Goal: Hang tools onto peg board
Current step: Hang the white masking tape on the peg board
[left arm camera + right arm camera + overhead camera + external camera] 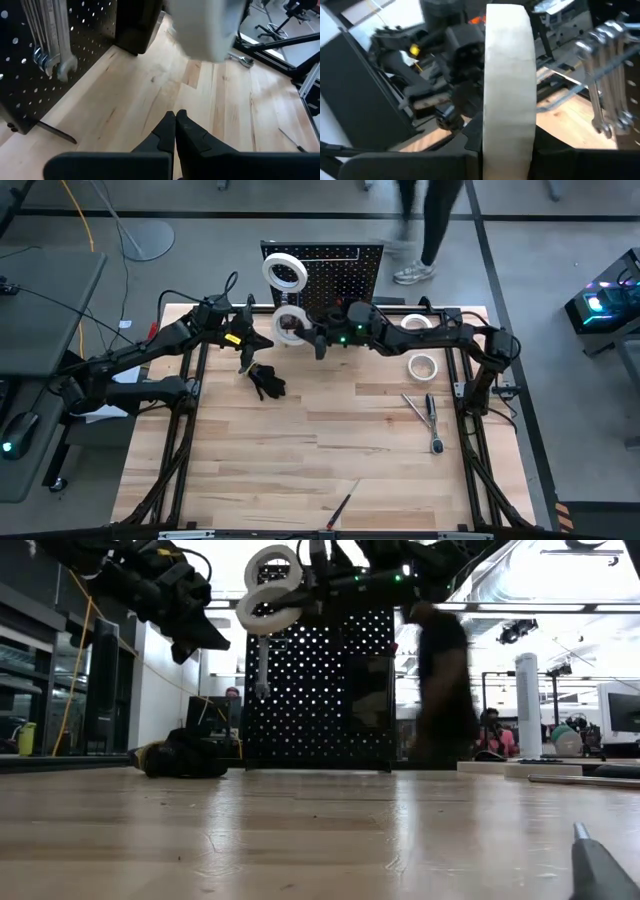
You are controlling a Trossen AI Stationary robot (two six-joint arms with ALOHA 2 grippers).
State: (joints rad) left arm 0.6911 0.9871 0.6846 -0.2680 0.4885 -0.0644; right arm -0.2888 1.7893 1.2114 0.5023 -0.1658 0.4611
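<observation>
Right gripper (300,330) pinching tape roll (290,326) before peg board (345,275), fingertips hidden; left gripper (175,120) pressed together.

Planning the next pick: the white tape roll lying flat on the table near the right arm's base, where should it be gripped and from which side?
Probably straight from above. The tape roll lies flat with its hole facing up, so put one finger inside the hole and one outside, pinching the ring wall. The side toward the table's middle looks freest; the ratchet lies apart from it there.
</observation>
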